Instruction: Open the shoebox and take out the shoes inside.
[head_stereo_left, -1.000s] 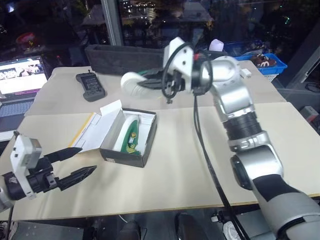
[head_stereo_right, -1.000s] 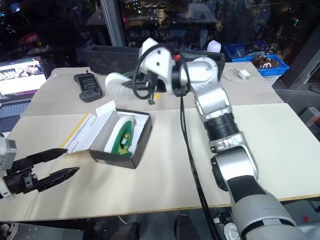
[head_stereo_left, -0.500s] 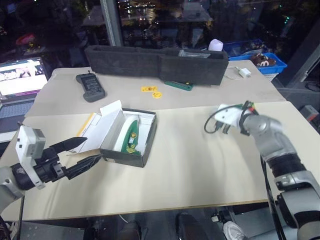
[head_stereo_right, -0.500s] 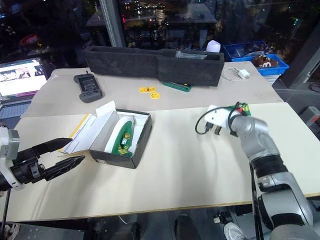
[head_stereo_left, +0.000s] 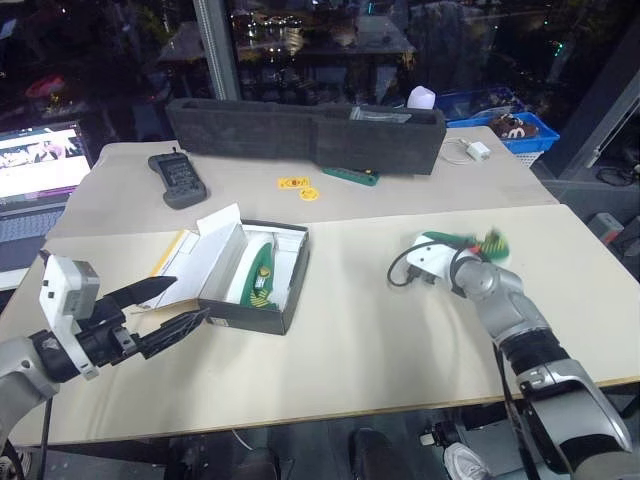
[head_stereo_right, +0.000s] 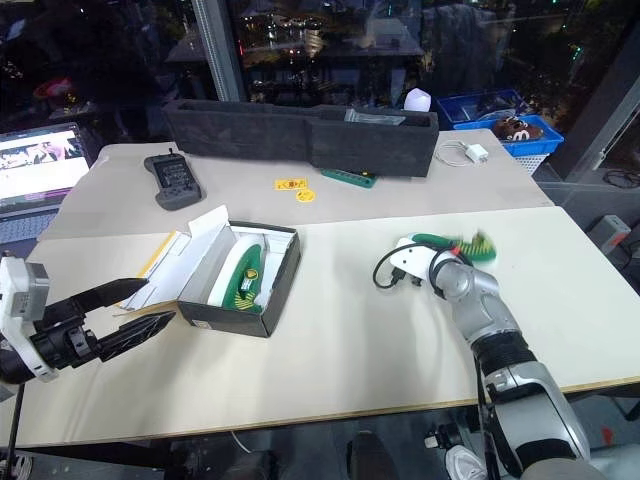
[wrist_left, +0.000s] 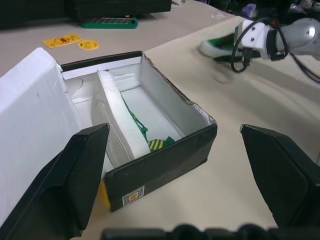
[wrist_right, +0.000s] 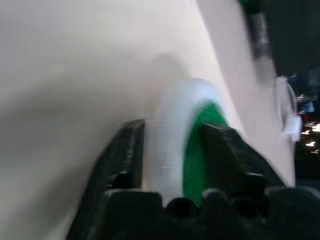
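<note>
Since a second ago, the right arm has swung down from above the table's far side, carrying one green shoe (head_stereo_left: 470, 241) to the tabletop at right of centre. In the head views, the right gripper (head_stereo_left: 447, 250) sits at that shoe, and the shoebox (head_stereo_left: 255, 277) lies open left of centre with the other shoe (head_stereo_left: 262, 272) inside. The left gripper (head_stereo_left: 168, 312) hovers at lower left, fingers apart, just beside the box. In the left wrist view, the box fills the centre. In the right wrist view, black fingers (wrist_right: 125, 150) flank the shoe's white sole; whether they clamp it, I cannot tell.
</note>
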